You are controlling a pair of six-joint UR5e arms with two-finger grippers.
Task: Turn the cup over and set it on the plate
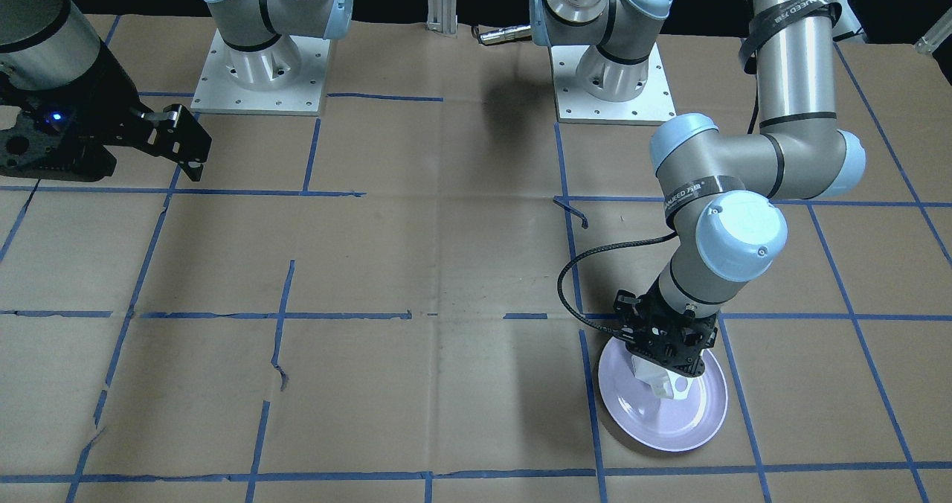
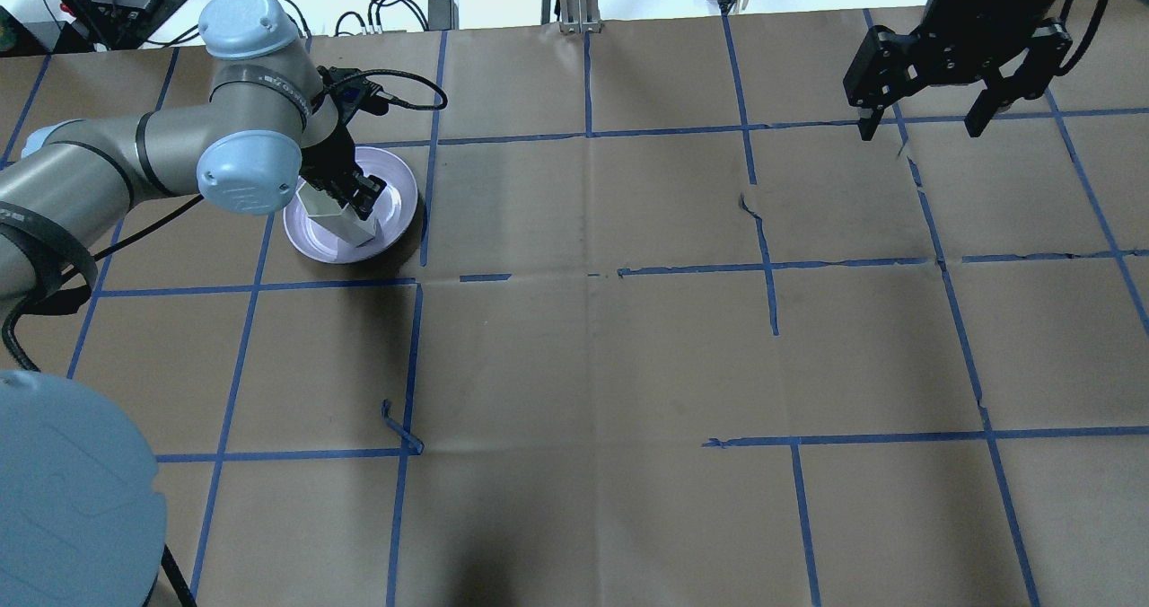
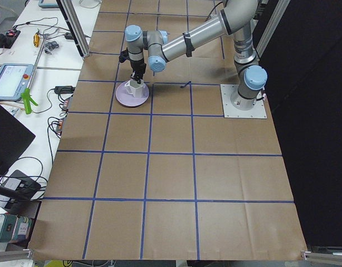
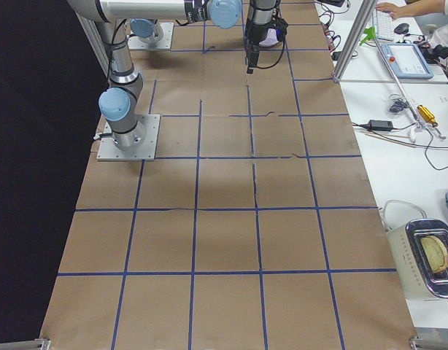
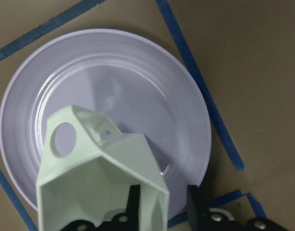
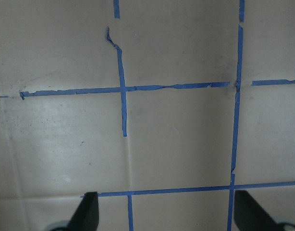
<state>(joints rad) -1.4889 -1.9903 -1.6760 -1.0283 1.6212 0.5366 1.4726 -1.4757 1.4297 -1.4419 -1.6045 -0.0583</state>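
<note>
The white faceted cup [image 5: 99, 183] is mouth up at the pale lavender plate [image 5: 138, 86], its loop handle toward the plate's centre. My left gripper [image 5: 164, 207] is letting go of the cup's wall, one finger inside and one outside. From the front, the cup [image 1: 658, 380] is under the left gripper [image 1: 666, 369], low at the plate [image 1: 662, 425]; I cannot tell whether they touch. From overhead, the cup [image 2: 337, 216] and plate [image 2: 395, 185] are at far left. My right gripper [image 2: 920, 127] is open and empty, high at the far right.
The table is covered in brown paper [image 2: 592, 356] with a blue tape grid. A loose curl of tape [image 2: 399, 427] sticks up near the left centre. Both arm bases [image 1: 260, 71] stand at the robot's edge. Desks with cables and tools line the table's side opposite the arm bases.
</note>
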